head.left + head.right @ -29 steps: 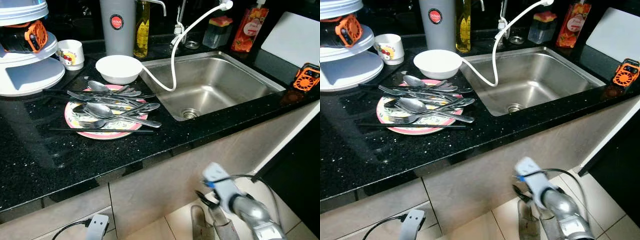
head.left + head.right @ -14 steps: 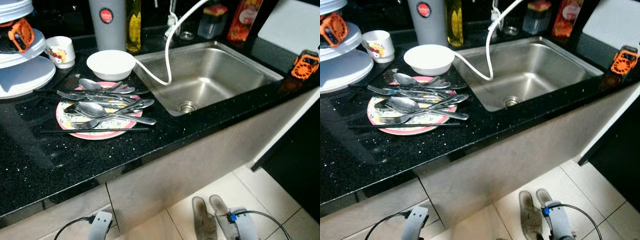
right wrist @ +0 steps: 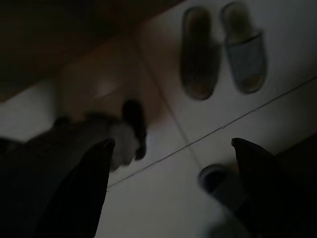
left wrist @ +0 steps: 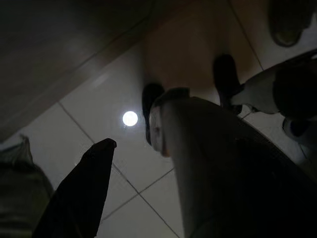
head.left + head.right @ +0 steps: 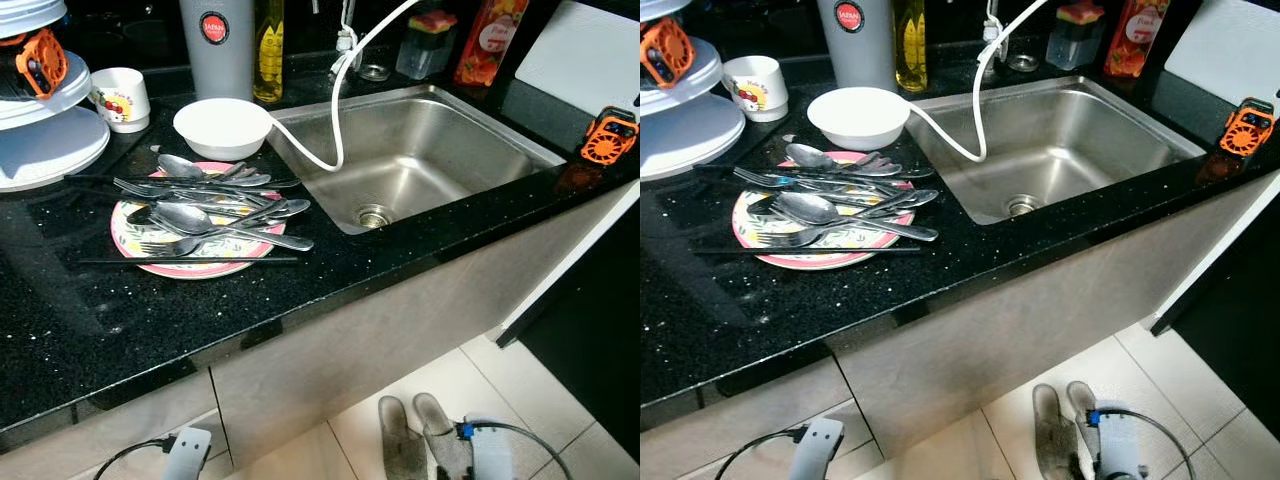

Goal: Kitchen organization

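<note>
**Worktop inventory, arms lowered**

Spoons, forks and chopsticks [image 5: 205, 215] are piled on a pink plate [image 5: 135, 240], beside a white bowl [image 5: 222, 128] and sink [image 5: 420, 160]. The right gripper [image 3: 168, 188] is spread open above slippers [image 3: 223, 49]; the left gripper's [image 4: 124, 198] jaw state cannot be told.

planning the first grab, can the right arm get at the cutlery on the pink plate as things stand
Probably not yet. The right gripper hangs open low by the floor tiles, near a pair of slippers, below the counter edge. The cutlery lies uncovered on the pink plate, so it looks reachable from above once the arm is raised.
</note>
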{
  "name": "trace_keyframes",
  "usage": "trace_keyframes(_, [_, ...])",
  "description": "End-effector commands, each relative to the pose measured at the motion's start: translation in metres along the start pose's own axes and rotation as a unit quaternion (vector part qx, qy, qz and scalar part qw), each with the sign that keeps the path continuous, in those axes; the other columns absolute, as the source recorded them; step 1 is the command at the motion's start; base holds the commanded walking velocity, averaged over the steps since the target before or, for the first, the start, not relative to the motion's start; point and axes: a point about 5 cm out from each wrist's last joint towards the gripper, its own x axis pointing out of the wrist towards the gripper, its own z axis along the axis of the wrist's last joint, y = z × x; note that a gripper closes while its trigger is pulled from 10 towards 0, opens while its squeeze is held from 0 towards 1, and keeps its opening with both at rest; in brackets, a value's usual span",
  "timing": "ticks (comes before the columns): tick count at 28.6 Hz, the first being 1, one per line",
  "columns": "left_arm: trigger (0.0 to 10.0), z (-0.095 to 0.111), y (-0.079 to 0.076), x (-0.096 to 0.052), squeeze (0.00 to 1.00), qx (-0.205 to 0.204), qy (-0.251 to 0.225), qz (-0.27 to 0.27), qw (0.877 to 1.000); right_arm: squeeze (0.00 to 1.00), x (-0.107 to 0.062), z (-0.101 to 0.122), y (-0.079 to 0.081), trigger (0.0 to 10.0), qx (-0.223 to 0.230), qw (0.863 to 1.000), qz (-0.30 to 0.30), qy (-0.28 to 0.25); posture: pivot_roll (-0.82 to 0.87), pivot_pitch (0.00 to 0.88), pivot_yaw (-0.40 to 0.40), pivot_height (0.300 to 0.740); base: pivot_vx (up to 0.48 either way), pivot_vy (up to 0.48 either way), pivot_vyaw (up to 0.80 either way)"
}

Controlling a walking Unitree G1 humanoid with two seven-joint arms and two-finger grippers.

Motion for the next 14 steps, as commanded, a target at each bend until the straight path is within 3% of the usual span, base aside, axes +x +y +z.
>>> trace_keyframes(1, [10.0,-0.018,0.002,-0.003,0.00,-0.013,0.036,0.000,0.999,0.00,0.000,-0.005,0.003,10.0,0.015,1.000,0.006,0.016,-0.01,0.068,-0.071,0.740,0.000,0.000,0.74])
trace_keyframes(6, [10.0,-0.021,0.004,-0.004,0.00,-0.030,0.040,0.003,0.999,0.00,0.000,-0.013,0.007,10.0,0.003,0.999,0.011,0.036,0.01,0.072,-0.076,0.740,0.000,0.000,0.75])
trace_keyframes(14, [10.0,-0.031,0.008,-0.007,0.00,-0.009,0.065,0.003,0.998,0.00,-0.001,-0.025,0.014,10.0,-0.008,0.998,0.023,0.063,-0.01,0.083,-0.056,0.740,0.000,0.000,0.76])
